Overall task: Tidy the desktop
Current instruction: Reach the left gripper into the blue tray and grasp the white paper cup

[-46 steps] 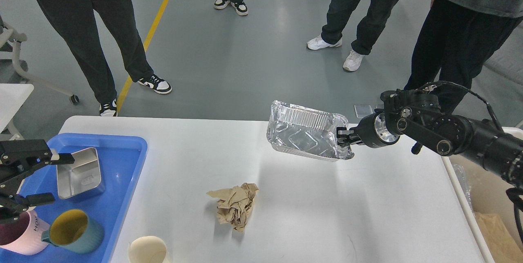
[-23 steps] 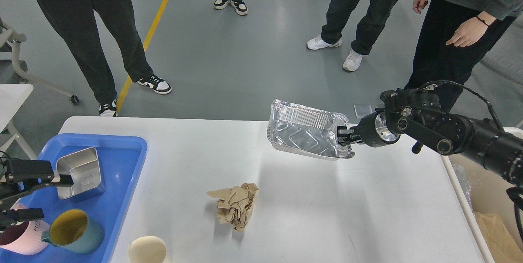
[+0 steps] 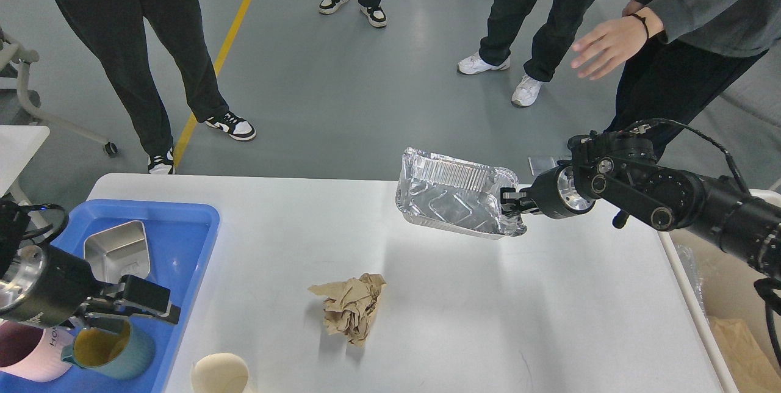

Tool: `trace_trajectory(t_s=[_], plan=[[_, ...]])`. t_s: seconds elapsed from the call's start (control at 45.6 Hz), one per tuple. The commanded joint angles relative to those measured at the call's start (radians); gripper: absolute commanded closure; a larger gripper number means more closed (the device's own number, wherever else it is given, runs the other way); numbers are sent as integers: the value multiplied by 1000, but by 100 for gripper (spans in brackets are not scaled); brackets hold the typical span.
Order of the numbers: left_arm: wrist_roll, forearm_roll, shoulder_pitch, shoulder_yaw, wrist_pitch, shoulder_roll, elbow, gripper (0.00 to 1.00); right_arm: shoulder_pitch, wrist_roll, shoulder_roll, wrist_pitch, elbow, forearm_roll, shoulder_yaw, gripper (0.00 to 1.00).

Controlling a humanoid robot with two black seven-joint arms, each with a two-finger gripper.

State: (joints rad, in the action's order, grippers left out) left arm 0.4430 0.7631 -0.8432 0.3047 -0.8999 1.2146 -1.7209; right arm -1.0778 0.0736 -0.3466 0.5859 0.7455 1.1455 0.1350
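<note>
The desktop [image 3: 439,332] is a wide, matte white rectangle with rounded corners, filling the lower part of the head view; I use it as the reference. At its near edge stands a cream paper cup [image 3: 221,373], partly cut off by the frame. On its left end lies a blue tray [image 3: 183,222] holding a teal mug [image 3: 110,349], a pink mug [image 3: 27,353] and a square metal container [image 3: 117,252]. My left gripper [image 3: 143,304] hangs over the tray above the teal mug; its fingers are wide apart. Near the desktop's centre lies a crumpled brown paper [image 3: 351,306]. Above the far right part, my right gripper [image 3: 509,204] is clamped on the rim of a foil tray [image 3: 451,198], held tilted and clear of the surface.
</note>
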Motion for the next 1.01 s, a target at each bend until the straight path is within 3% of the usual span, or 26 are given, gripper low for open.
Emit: trace_trajectory(t_s=[0.0, 0.285, 0.986], plan=[[39, 45, 1, -7, -43, -61, -2, 5, -1, 0, 0, 0, 3, 0, 0, 100], [86, 142, 26, -24, -60, -152, 0, 5, -4, 0, 0, 0, 5, -1, 2, 100], [91, 239, 42, -65, -37, -254, 49, 5, 5, 0, -6, -28, 2, 2, -3, 100]])
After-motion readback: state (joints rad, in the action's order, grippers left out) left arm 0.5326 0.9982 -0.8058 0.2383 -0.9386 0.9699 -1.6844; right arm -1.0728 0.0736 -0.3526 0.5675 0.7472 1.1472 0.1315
